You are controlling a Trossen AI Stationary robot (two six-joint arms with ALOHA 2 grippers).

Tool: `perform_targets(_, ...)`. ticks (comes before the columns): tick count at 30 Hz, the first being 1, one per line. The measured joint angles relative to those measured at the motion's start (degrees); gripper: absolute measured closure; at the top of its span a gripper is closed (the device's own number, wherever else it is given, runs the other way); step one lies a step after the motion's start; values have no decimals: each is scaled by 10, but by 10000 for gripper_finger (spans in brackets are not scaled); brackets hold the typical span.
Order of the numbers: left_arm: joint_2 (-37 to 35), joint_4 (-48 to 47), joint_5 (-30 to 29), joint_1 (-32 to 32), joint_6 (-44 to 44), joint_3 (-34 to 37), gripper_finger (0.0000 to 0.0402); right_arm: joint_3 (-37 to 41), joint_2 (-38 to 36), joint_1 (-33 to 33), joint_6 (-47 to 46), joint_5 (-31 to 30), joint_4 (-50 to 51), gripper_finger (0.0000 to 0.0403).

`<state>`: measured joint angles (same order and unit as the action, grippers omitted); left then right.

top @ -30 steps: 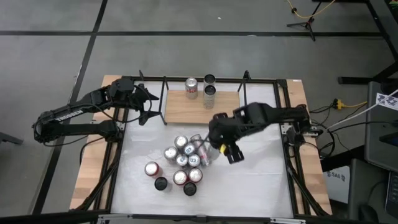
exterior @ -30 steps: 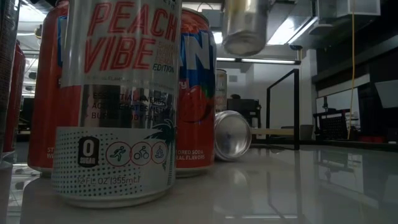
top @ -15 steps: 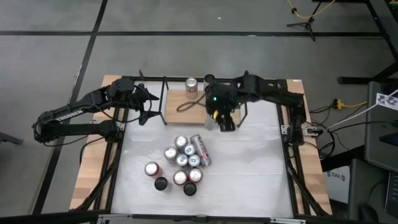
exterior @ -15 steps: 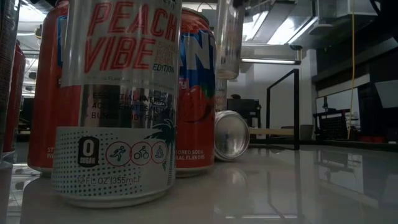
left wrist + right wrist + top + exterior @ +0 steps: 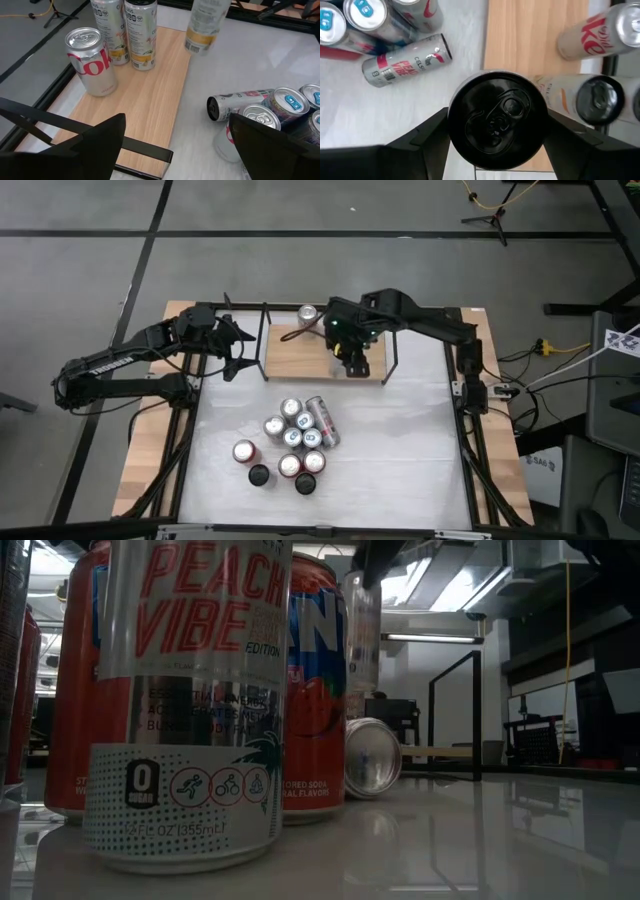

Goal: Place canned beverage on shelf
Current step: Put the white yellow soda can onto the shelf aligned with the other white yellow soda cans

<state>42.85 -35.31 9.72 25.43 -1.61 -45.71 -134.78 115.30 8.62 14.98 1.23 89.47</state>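
Note:
The shelf (image 5: 300, 355), a light-wood board with black rod uprights, lies at the table's far middle. On it stand a Coke can (image 5: 90, 60) and two slim cans (image 5: 141, 30). My right gripper (image 5: 350, 355) hovers over the shelf's near right part, shut on a slim silver can with a black top (image 5: 497, 120), which also shows in the left wrist view (image 5: 205, 25) and the low view (image 5: 362, 630). My left gripper (image 5: 175, 150) waits open, beside the shelf's left end (image 5: 235, 345). My right gripper pinches the can's side wall just under its top rim (image 5: 456, 131) between its two fingers (image 5: 420, 140), one on each side. The fingers come from above, pointing steeply down. The can hangs upright below them, its bottom (image 5: 362, 662) clear of the shelf.
Several cans stand in a cluster (image 5: 290, 440) on the white tabletop, one lying on its side (image 5: 407, 60). A Peach Vibe can (image 5: 190, 700) and a red can (image 5: 315, 690) fill the low view's foreground. Black frame rods (image 5: 455, 710) rise around the shelf.
My right gripper has carried the can from above the cluster toward the table's far edge and now hangs over the shelf. The can was tilted a second ago and now hangs upright.

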Motion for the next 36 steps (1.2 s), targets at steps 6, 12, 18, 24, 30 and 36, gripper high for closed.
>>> perform_targets(6,0,0,0,0,0,0,53,0,22,1,7,-11,-3,141)
perform_targets(12,0,0,0,0,0,0,53,19,23,7,20,-11,-30,141)
perform_targets(18,0,0,0,0,0,0,53,33,22,28,19,-2,-41,141)
perform_targets(24,0,0,0,0,0,0,53,61,22,39,19,8,-51,141)
perform_targets(30,0,0,0,0,0,0,53,87,22,39,23,10,-78,141)
perform_targets(36,0,0,0,0,0,0,53,119,22,39,25,-14,-91,141)
